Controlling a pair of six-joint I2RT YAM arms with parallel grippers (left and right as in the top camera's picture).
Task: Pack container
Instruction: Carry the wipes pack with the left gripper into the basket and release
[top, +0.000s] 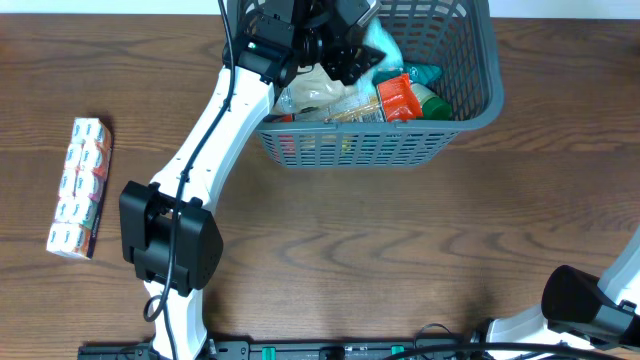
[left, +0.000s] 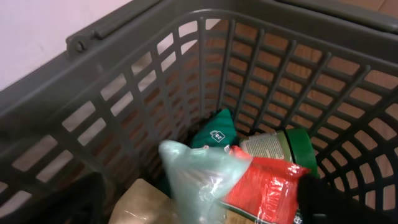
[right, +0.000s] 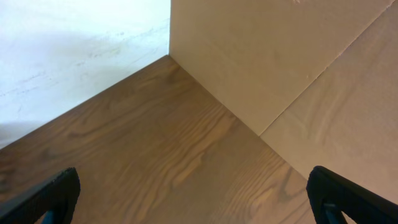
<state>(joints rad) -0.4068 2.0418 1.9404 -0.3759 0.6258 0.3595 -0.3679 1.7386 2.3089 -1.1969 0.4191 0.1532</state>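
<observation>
The dark grey lattice container (top: 480, 110) stands at the back of the table, and its wall fills the left wrist view (left: 124, 37). Inside lie a pale green plastic bag (left: 199, 174), a red packet (left: 267, 186), a green can (left: 280, 144), a dark green packet (left: 214, 132) and a tan package (left: 143, 205). My left gripper (top: 345, 45) reaches into the container's left side, its fingers (left: 202, 208) spread wide on either side of the pale bag. My right gripper (right: 199, 199) is open and empty over bare wood.
A white multipack of small packets (top: 80, 187) lies on the table at the far left. The right arm's base (top: 590, 305) sits at the front right corner. A tan wall panel (right: 280, 56) stands ahead of the right gripper.
</observation>
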